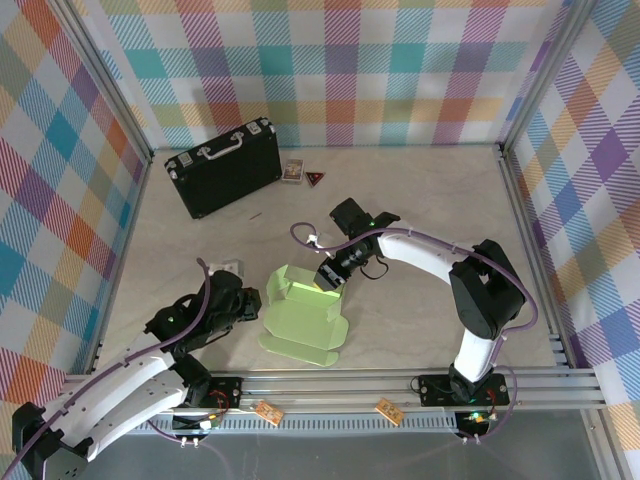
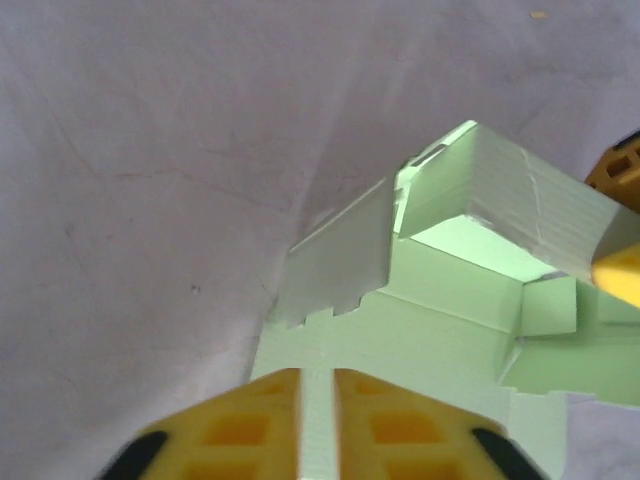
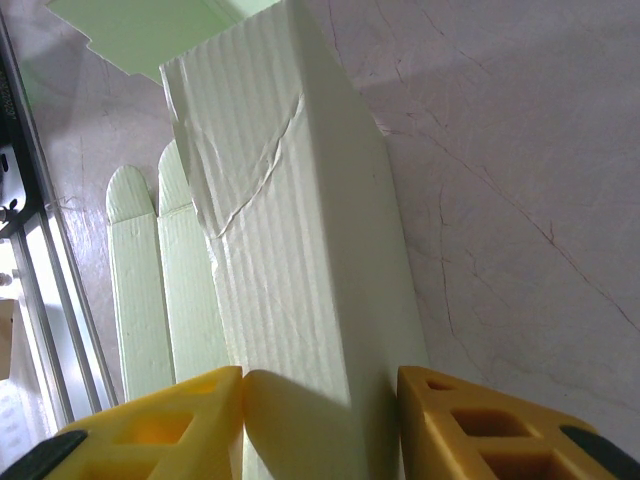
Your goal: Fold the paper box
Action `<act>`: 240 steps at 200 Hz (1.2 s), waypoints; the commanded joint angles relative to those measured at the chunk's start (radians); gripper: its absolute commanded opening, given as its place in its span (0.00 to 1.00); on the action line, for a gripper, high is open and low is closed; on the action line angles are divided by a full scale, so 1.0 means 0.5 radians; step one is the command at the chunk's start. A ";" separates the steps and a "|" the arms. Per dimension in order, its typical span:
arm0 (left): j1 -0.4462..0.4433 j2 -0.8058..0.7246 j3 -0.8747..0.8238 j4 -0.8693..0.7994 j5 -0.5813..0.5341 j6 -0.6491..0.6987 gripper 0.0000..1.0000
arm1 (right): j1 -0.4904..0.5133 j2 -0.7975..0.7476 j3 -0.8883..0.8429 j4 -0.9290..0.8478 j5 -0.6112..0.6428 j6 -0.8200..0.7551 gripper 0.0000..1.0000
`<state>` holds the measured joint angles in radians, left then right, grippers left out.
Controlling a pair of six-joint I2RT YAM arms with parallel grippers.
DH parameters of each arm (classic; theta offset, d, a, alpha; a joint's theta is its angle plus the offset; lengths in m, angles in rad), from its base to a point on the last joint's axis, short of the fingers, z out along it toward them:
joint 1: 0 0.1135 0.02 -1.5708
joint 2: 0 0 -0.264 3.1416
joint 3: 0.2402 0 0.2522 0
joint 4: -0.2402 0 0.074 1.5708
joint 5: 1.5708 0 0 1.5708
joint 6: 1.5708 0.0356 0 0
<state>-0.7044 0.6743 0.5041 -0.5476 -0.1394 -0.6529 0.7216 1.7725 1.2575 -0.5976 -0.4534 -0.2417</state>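
Looking across your worktop, past the black briefcase, you find the paper box near the arm bases, partly folded: one wall stands and the near flaps lie flat. Your right gripper pinches that raised wall in its jaws; your left gripper holds nothing. Most of the folding looks undone.

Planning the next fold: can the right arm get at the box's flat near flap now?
Probably not yet: the right gripper is shut on the paper box's raised wall. Once released, the way to the flap looks free.
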 commanded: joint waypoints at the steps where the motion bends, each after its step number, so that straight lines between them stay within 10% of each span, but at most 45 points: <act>1: -0.004 0.007 -0.079 0.016 0.106 -0.125 0.06 | 0.014 0.038 -0.033 -0.020 0.057 -0.037 0.42; 240: 0.030 0.833 -0.396 0.649 0.067 -0.326 0.00 | 0.014 0.030 -0.039 -0.053 0.045 -0.043 0.42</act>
<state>-0.7013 1.0538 0.3279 -0.1944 -0.0742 -0.7967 0.7216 1.7725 1.2575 -0.5987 -0.4530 -0.2481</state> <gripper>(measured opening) 0.048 0.419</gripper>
